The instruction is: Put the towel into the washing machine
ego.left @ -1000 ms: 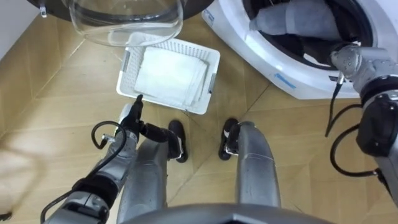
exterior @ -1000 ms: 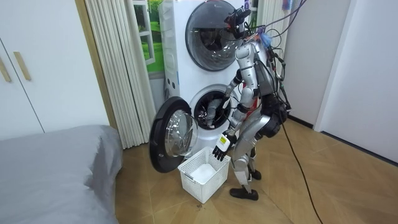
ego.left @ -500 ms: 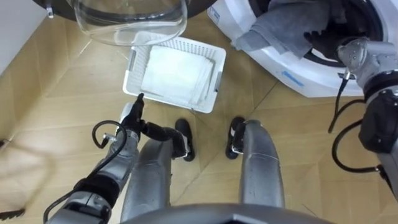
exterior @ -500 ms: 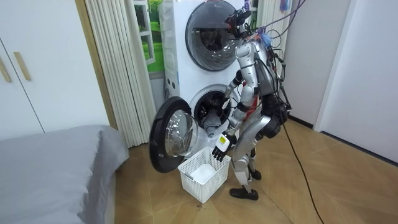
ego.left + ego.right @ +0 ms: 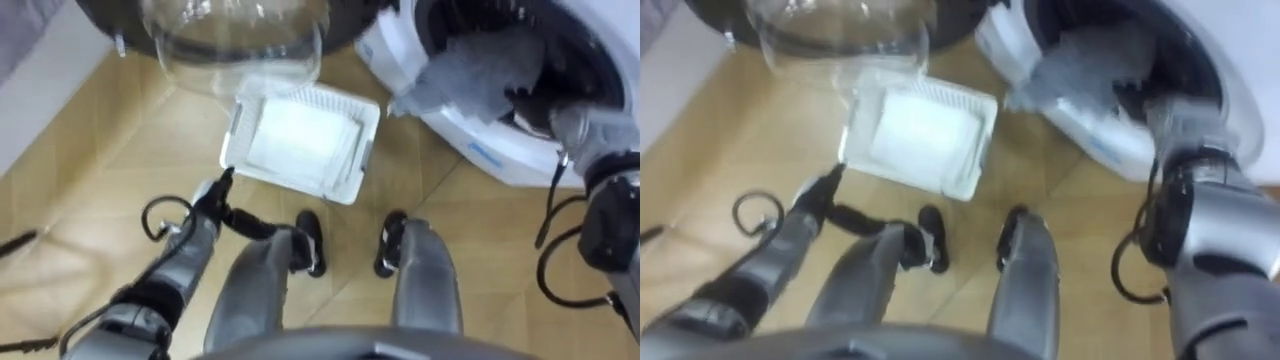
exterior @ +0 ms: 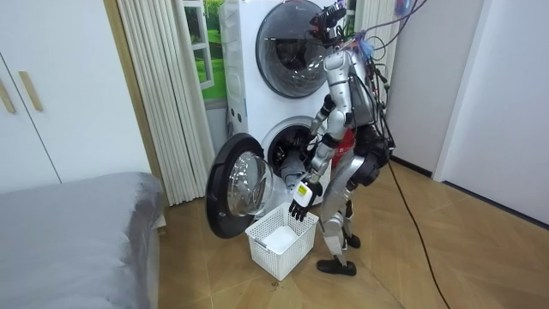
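Two hands to report. Your left hand (image 5: 212,190) hangs low beside the left leg with its fingers straight and relaxed, holding nothing. Its fingertips point at the near left corner of the basket (image 5: 365,150), just short of the rim.

Your right hand (image 5: 552,115) is pushed into the opening of the washing machine (image 5: 480,150) at its right edge. The fingers are hidden inside the drum behind the towel (image 5: 465,75), so you cannot tell whether they are closed, or whether they grip anything.

That grey towel lies bunched across the lower lip of the opening, just beside the right wrist. Part of it is inside the drum, and one corner hangs out over the lip on the side nearest the basket.

On the wooden floor (image 5: 100,200), the white basket sits just ahead of the robot's feet, with its far edge under the door (image 5: 235,40). The glass door is swung fully open to the left of the opening. A white cloth (image 5: 300,140) lies folded flat in the basket and covers most of its bottom.

From the room view, the robot stands on both feet close to the front of the machine. The basket is on the floor between the robot and the open door. A second machine (image 6: 292,39) is stacked on top with its door shut. A grey bed (image 6: 69,223) stands well apart at the room view's left.
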{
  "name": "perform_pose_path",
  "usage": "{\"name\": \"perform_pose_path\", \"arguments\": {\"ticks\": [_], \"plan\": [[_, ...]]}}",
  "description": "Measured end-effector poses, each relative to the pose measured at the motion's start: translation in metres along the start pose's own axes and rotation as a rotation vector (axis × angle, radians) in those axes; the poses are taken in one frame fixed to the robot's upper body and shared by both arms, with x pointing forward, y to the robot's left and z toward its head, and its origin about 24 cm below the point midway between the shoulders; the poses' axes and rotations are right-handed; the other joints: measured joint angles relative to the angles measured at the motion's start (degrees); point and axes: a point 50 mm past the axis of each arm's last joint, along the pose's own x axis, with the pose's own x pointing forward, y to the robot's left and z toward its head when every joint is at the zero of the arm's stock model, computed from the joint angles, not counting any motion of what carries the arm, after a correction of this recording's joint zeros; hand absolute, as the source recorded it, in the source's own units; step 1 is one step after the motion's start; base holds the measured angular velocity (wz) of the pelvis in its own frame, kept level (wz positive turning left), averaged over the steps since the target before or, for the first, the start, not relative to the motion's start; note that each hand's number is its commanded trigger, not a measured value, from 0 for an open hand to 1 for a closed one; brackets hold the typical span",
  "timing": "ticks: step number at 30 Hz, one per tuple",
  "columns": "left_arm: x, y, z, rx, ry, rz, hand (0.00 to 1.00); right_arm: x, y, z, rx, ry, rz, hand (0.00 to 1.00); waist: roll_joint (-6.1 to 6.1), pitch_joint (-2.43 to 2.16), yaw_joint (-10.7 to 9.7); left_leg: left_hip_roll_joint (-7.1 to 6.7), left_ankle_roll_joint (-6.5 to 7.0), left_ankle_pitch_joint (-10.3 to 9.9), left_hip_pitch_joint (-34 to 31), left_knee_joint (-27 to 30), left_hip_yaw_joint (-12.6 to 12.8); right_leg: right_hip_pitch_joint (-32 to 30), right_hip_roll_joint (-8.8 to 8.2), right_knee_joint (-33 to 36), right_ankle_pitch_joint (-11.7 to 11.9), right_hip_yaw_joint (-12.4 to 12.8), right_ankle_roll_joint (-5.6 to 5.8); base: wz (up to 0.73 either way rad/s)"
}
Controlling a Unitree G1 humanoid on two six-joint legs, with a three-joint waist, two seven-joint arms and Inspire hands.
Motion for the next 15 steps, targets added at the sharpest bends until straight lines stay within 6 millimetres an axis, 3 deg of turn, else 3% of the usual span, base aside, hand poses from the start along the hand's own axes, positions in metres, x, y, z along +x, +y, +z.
{"name": "perform_pose_path", "arguments": {"ticks": [2,3,5,7,8,11,15], "plan": [[-0.003,0.011,-0.02,-0.014,0.056,0.028,0.0,-0.002,-0.041,0.013,-0.057,-0.047,-0.05,0.0,0.08,-0.04,0.9,0.12,-0.54,0.3,3.6,-2.7,-0.6,4.3,0.99,-3.9,0.8,-0.9,0.3,0.04],[-0.004,0.013,-0.026,-0.018,0.076,0.034,0.0,-0.003,-0.053,0.017,-0.087,-0.061,-0.069,0.0,0.12,-0.07,0.9,0.1,-0.69,0.5,4.7,-3.6,-0.6,5.5,1.25,-4.9,1.1,-1.0,0.4,-0.11],[-0.011,0.019,-0.052,-0.047,0.15,0.063,0.0,-0.012,-0.102,0.026,-0.252,-0.074,-0.149,0.0,0.32,-0.35,0.9,0.33,-1.12,0.7,9.2,-6.7,-0.8,10.6,2.3,-9.3,1.8,-1.8,0.67,-0.08],[-0.015,0.022,-0.064,-0.059,0.183,0.08,0.0,-0.021,-0.135,0.027,-0.407,-0.058,-0.223,0.0,0.25,-0.55,0.9,0.59,-1.47,0.9,12.1,-8.8,-0.8,13.9,3.22,-12.5,2.5,-2.0,0.76,-0.1],[-0.019,0.021,-0.073,-0.064,0.209,0.083,0.0,-0.028,-0.157,0.029,-0.557,-0.03,-0.285,0.0,0.1,-0.93,0.9,0.75,-1.72,1.1,14.1,-10.1,-0.6,16.1,3.77,-14.3,2.8,-1.9,0.76,-0.16],[-0.027,0.016,-0.091,-0.084,0.239,0.093,0.0,-0.043,-0.196,0.023,-0.983,0.096,-0.355,0.0,-0.8,-2.28,0.9,1.25,-2.55,1.6,18.6,-13.3,-0.3,20.5,5.28,-18.8,4.0,-1.6,0.51,-0.25],[-0.036,0.011,-0.109,-0.118,0.277,0.089,0.0,-0.054,-0.219,0.008,-1.321,0.237,-0.348,0.0,-1.17,-2.66,1.4,2.23,-3.31,1.8,24.8,-15.7,-0.2,27.2,7.35,-24.3,5.9,-1.9,-0.18,-0.36]]}}
